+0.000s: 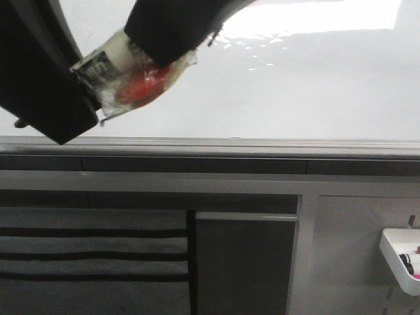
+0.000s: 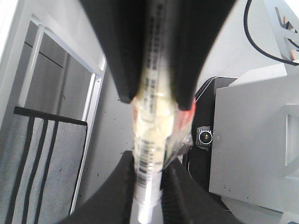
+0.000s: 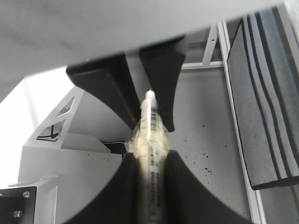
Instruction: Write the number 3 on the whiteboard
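Tools from both arms met on one marker point(image 1: 134, 75) in front of the whiteboard point(image 1: 295, 85). In the front view the left tool point(image 1: 92, 98) and the right tool point(image 1: 161, 49) came in as black shapes at the upper left, the marker spanning the gap between them, wrapped in crinkled clear tape with a red patch showing through.

The left wrist view showed the left tool point(image 2: 149, 186) clenched on the marker point(image 2: 152, 135), black fingers point(image 2: 121, 186) pressing its pale, barcoded barrel from both sides, while the other arm's fingers gripped the same barrel farther along. The right wrist view showed the right tool point(image 3: 149, 172) likewise closed on the marker point(image 3: 150, 135), the white end of the barrel pointing out between the opposite pair of fingers point(image 3: 161, 70).

Behind the marker, the whiteboard lay glossy and blank wherever it showed, with a bright light patch near its top edge; no digit was visible on it. A grey metal rail point(image 1: 262, 146) ran along its lower edge. Below sat grey cabinet panels point(image 1: 249, 262), a striped grey cloth point(image 1: 92, 256) at lower left, and a white tray point(image 1: 400, 252) with markers at far right.
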You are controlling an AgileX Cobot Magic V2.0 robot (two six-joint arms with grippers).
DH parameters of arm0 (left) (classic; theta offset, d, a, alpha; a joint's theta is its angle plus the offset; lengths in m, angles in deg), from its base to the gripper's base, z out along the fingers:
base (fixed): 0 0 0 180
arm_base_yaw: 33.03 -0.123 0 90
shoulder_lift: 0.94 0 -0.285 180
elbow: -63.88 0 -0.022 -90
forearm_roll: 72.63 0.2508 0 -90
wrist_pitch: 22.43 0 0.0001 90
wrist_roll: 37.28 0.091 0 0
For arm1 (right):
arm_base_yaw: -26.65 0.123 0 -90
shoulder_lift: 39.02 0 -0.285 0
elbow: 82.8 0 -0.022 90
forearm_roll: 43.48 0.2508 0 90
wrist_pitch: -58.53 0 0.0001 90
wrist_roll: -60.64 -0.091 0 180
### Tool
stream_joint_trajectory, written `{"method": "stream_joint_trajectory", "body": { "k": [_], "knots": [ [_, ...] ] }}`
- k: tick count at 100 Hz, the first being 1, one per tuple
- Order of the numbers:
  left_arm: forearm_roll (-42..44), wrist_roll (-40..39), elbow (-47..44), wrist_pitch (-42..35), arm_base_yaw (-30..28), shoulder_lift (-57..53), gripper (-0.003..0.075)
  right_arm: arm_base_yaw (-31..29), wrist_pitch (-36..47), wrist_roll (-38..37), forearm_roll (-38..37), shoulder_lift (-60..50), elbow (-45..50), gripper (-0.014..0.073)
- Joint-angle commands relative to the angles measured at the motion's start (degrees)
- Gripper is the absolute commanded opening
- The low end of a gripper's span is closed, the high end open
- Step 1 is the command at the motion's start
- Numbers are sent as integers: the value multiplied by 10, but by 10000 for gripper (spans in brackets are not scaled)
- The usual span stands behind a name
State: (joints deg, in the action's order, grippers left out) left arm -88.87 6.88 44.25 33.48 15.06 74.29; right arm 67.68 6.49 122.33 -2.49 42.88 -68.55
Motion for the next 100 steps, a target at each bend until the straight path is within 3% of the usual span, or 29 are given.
{"method": "stream_joint_trajectory", "body": {
  "k": [1,19,29,45,64,79,100],
  "knots": [
    [-11,-3,20,-29,4,-14,57,2,5,8,33,-13,-19,-48],
    [-11,-3,25,-43,4,-15,320,2,5,8,32,-13,-19,-48],
    [-9,-6,36,-43,4,-20,419,2,6,5,7,-15,-23,-48],
    [11,-27,41,-43,-6,-52,428,1,8,-76,-99,-46,-46,-48],
    [43,-105,41,-43,-66,-122,428,-40,2,-258,-250,-118,-59,-48],
    [43,-151,21,-62,-140,-186,428,-107,-20,-382,-263,-183,-51,-48],
    [40,-208,-69,-121,-230,-273,428,-209,34,-456,-263,-270,37,-48]
  ]
}}
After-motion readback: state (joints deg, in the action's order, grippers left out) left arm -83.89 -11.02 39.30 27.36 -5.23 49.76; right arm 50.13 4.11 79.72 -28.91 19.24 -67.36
